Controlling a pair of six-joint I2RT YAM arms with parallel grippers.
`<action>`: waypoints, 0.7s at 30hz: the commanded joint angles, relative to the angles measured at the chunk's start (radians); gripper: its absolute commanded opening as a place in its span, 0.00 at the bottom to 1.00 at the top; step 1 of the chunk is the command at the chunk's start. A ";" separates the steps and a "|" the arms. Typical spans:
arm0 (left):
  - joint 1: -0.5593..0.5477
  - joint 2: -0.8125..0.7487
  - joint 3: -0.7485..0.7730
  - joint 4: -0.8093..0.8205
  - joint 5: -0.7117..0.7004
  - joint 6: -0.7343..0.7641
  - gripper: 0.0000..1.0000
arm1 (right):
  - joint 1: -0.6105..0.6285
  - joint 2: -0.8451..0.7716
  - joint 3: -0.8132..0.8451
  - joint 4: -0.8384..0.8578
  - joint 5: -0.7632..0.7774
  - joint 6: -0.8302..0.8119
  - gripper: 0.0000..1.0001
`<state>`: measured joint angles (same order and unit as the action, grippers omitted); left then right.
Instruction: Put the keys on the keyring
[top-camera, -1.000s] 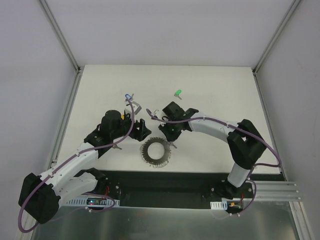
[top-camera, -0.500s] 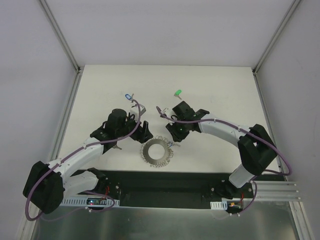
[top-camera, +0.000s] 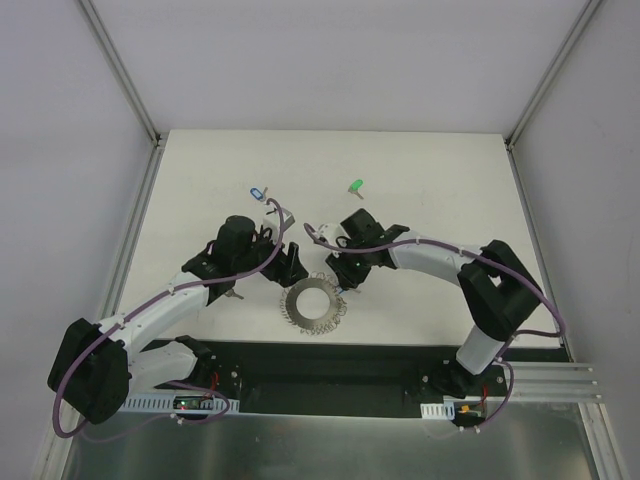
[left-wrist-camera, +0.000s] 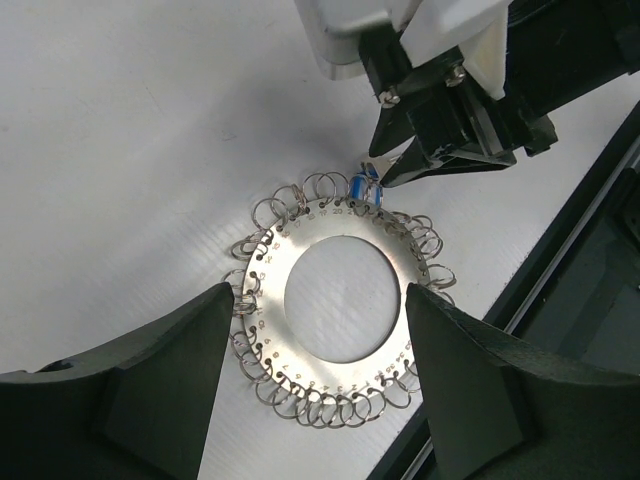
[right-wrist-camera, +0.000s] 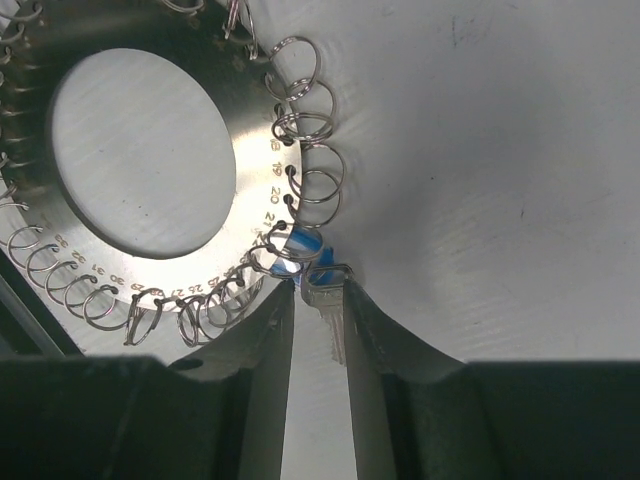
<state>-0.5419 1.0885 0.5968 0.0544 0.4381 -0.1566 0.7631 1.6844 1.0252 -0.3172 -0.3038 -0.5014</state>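
Note:
The keyring (top-camera: 312, 305) lies flat near the table's front edge, a silver disc edged with wire loops. My right gripper (top-camera: 343, 282) is at its upper right rim, closing on the solid-blue key (right-wrist-camera: 327, 305). The key's blade sits between the fingers and its blue head (right-wrist-camera: 305, 245) touches a wire loop of the keyring (right-wrist-camera: 150, 150). My left gripper (left-wrist-camera: 318, 325) is open and empty, its fingers (left-wrist-camera: 170, 370) either side of the keyring (left-wrist-camera: 400, 255). A green key (top-camera: 355, 186) and a pale blue key (top-camera: 256, 192) lie farther back. No yellow key shows.
The black base plate (top-camera: 330, 365) runs along the table's near edge just below the keyring. The two arms meet closely over the keyring. Metal frame posts stand at the table's back corners.
My right gripper is still with the blue key at the keyring's rim. My left gripper has stayed about where it was, over the keyring. The keyring itself has stayed put.

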 joint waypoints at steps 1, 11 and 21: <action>0.003 -0.001 0.047 -0.018 0.021 0.008 0.70 | 0.004 0.024 0.003 0.041 -0.043 -0.043 0.29; 0.005 0.025 0.066 -0.022 0.025 0.009 0.70 | 0.024 0.055 0.013 0.046 -0.021 -0.058 0.27; 0.005 0.016 0.064 -0.027 0.011 0.008 0.70 | 0.033 0.035 -0.013 0.036 0.031 -0.063 0.01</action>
<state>-0.5419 1.1107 0.6224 0.0319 0.4442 -0.1562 0.7910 1.7359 1.0252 -0.2863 -0.3004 -0.5465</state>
